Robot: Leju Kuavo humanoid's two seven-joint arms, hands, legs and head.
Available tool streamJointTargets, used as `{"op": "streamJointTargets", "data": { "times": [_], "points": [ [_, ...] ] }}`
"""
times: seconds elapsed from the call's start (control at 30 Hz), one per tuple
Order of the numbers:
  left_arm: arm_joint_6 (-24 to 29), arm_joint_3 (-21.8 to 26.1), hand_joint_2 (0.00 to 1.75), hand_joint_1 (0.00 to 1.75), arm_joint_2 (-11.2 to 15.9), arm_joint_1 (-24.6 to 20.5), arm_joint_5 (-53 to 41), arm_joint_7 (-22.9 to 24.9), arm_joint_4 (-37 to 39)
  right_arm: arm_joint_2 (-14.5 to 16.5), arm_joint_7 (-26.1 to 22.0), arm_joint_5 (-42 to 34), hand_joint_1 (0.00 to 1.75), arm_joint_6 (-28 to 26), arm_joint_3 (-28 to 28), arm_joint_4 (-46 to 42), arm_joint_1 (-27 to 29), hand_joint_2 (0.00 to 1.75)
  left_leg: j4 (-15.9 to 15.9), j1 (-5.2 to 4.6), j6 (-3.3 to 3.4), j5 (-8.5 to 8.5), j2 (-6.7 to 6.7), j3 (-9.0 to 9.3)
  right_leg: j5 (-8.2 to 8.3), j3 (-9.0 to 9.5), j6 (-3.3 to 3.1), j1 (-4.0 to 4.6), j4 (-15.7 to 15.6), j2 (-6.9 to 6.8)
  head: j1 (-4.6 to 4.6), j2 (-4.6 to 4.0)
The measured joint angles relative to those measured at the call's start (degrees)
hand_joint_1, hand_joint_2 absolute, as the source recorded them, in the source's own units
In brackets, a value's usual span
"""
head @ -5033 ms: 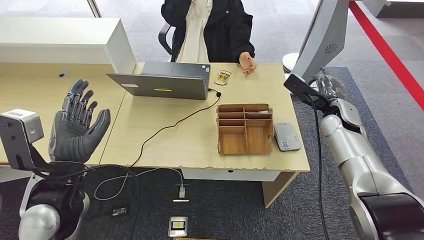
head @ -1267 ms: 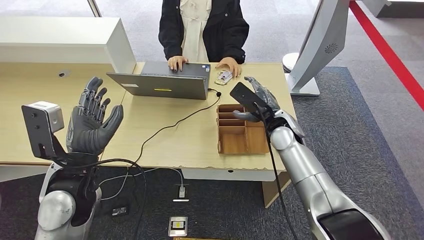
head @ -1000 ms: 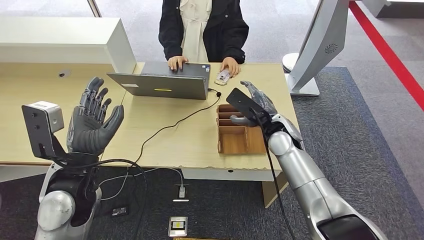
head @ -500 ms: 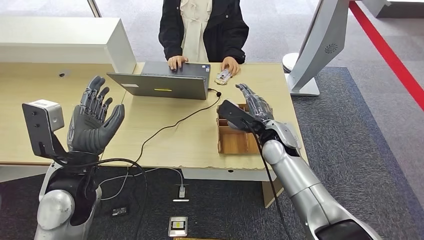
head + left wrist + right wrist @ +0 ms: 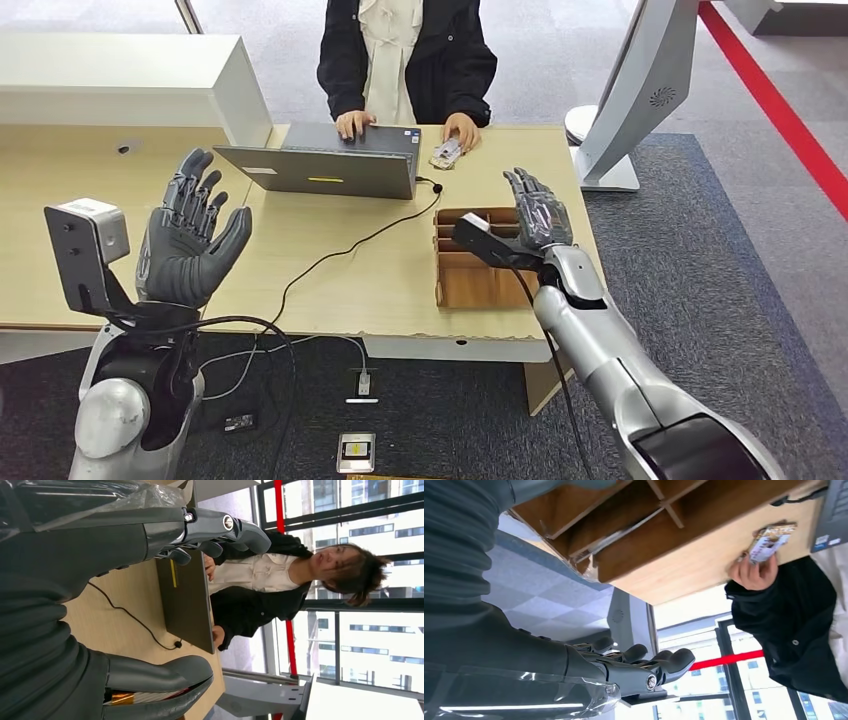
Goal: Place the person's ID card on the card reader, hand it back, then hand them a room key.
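Card [image 5: 447, 152] beyond the spread, empty right hand [image 5: 538, 216] looked thin, stiff and slick, best pinched by its free edge; left hand [image 5: 185, 240] was spread too.

1. A light wood table [image 5: 340, 290] stands on dark grey carpet [image 5: 700, 260], with pale grey floor [image 5: 560, 60] beyond its far edge.
2. A white raised counter [image 5: 120, 85] sits at the table's far left corner.
3. A red belt hangs above the floor at the right.
4. A grey-white stand [image 5: 640, 90] rises beside the table's far right corner.
5. Tall dark-framed windows [image 5: 350, 645] show daylit buildings.
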Motion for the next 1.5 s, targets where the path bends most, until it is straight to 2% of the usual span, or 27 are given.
{"op": "streamJointTargets", "data": {
  "times": [0.37, 1.03, 1.5],
  "points": [
    [0.02, -0.02, 1.75, 0.0, 0.0, 0.02, 0.0, 0.01, 0.0, -0.51, 0.05, 0.0, 0.0, 0.08, -0.04, 5.3, -0.4, 1.75, 0.0, 0.0, 0.0, 0.0, 0.0, 0.0, 0.0, 0.0, 0.0, 0.0, 0.01, 0.0, 0.0, 0.0],
    [0.37, -0.94, 1.75, 0.0, 0.02, 0.48, 0.41, 0.23, -0.46, -0.89, -0.18, 0.19, 0.0, 0.37, -0.49, 6.98, -0.56, 1.75, 0.0, 0.0, 0.0, 0.0, 0.0, 0.0, 0.0, 0.01, 0.0, 0.0, 0.01, 0.0, 0.0, 0.0],
    [1.21, -0.98, 1.75, 0.0, 0.01, 0.44, 0.08, -0.28, -0.45, 0.92, -1.36, 0.54, 0.0, 0.61, -0.5, 7.28, -3.92, 1.75, 0.0, 0.0, 0.0, 0.0, 0.01, 0.0, 0.0, 0.0, 0.0, 0.0, 0.02, 0.0, 0.0, 0.0]
  ]
}}
